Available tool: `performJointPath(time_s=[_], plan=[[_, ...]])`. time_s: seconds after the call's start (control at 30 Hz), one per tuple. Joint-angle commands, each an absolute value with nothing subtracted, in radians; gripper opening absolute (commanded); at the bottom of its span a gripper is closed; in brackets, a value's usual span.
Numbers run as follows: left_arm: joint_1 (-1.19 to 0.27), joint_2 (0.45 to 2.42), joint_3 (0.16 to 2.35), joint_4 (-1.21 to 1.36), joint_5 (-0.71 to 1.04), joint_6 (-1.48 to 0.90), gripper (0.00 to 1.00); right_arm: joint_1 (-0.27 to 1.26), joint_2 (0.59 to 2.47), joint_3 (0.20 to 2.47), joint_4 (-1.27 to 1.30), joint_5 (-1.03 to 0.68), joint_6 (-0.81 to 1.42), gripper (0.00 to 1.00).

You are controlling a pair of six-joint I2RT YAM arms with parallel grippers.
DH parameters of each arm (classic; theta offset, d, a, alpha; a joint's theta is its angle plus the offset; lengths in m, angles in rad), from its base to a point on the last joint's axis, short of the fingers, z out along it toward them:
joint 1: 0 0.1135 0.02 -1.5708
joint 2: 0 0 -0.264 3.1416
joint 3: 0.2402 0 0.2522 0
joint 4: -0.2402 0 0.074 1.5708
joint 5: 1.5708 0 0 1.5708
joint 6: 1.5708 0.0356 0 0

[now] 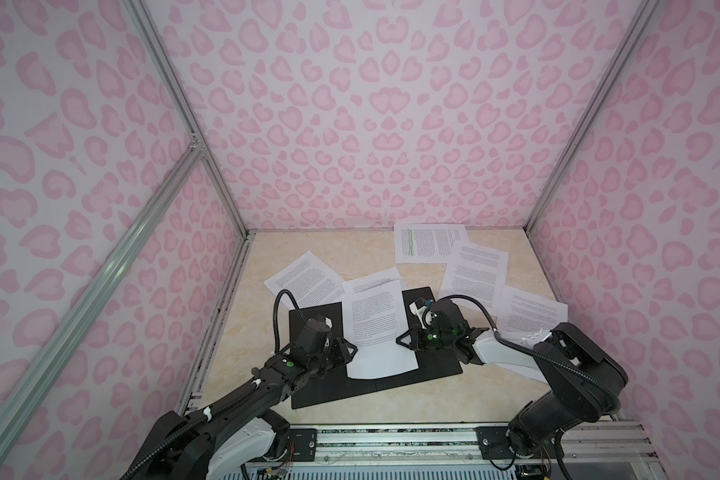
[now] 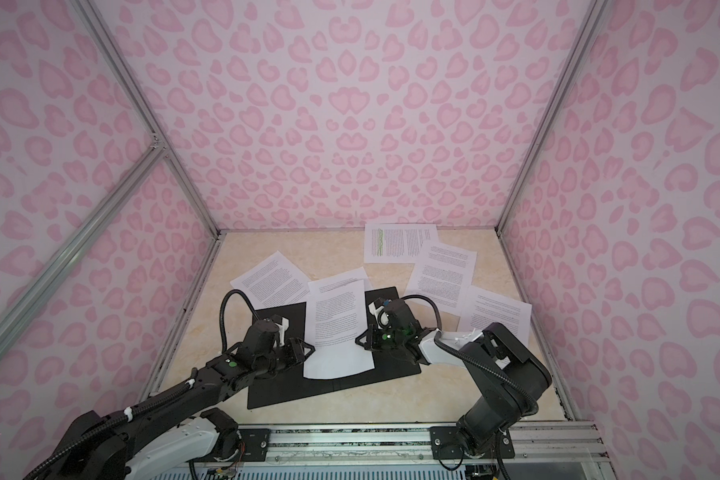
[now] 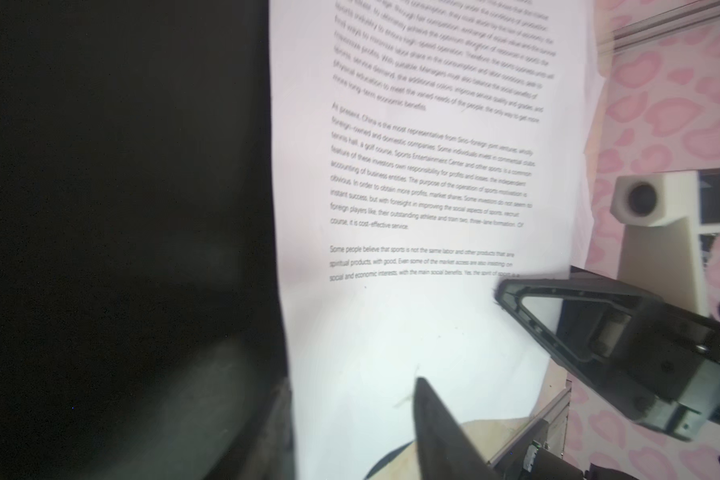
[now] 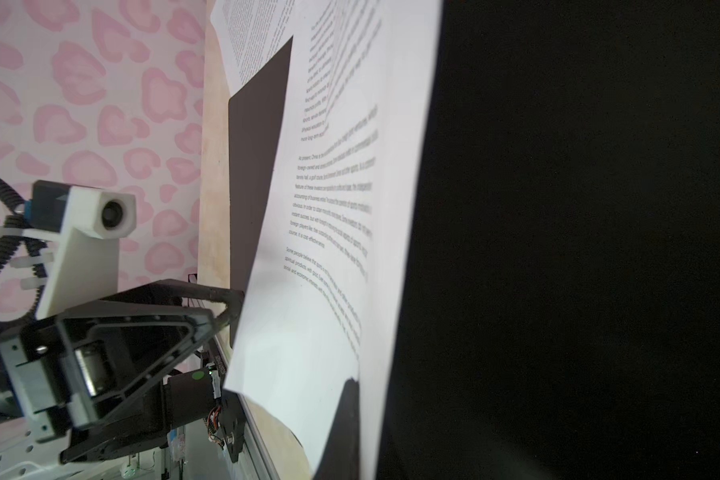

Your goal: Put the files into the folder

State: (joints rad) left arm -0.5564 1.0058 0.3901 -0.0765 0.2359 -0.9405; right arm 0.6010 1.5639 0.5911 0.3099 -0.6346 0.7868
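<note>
Open folder point(image 1: 329, 390) lies flat on the desk point(image 1: 258, 340), black inside facing up, in both top views. The top sheet point(image 1: 375, 324), printed w/ dense text, lies lengthwise across the folder's middle. Its far end runs past the folder's far edge over a second sheet point(image 1: 371, 281), and its near end bows up off the folder. L pincer point(image 1: 352, 351) sits at the top sheet's left edge, over the folder's left half. In the left wrist view its jaws stand apart, w/ one finger point(image 3: 437, 419) above the paper. R pincer point(image 1: 400, 341) sits at the top sheet's right edge, over the folder's right half, jaws together and clamped on that edge. Its tip also shows on the paper in the left wrist view. The other files lie loose on the desk outside the folder. The left sheet point(image 1: 304, 282) touches the folder's far-left corner. The green-marked sheet point(image 1: 429, 243) lies well beyond the folder's far edge. The right sheet point(image 1: 474, 274) lies beyond the folder's far-right corner, overlapping the green-marked one. The far-right sheet point(image 1: 533, 311) lies right of the folder, partly under the right arm.
</note>
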Motion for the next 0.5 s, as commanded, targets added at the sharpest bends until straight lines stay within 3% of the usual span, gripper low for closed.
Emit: performJointPath(time_s=[0.0,0.2,0.33,0.47], plan=[[-0.555,0.930,0.448,-0.172,0.184,-0.859,0.98,0.560,1.487,0.617,0.079,-0.627,0.647,0.00],[-0.552,0.780,0.574,-0.383,0.032,-0.707,0.98,0.508,1.356,0.755,-0.475,-0.241,0.391,0.00],[-0.551,0.765,0.601,-0.428,-0.094,-0.627,0.98,0.469,1.372,0.780,-0.538,-0.150,0.372,0.00],[-0.551,0.765,0.525,-0.322,-0.106,-0.625,0.98,0.470,1.409,0.792,-0.526,-0.144,0.355,0.00]])
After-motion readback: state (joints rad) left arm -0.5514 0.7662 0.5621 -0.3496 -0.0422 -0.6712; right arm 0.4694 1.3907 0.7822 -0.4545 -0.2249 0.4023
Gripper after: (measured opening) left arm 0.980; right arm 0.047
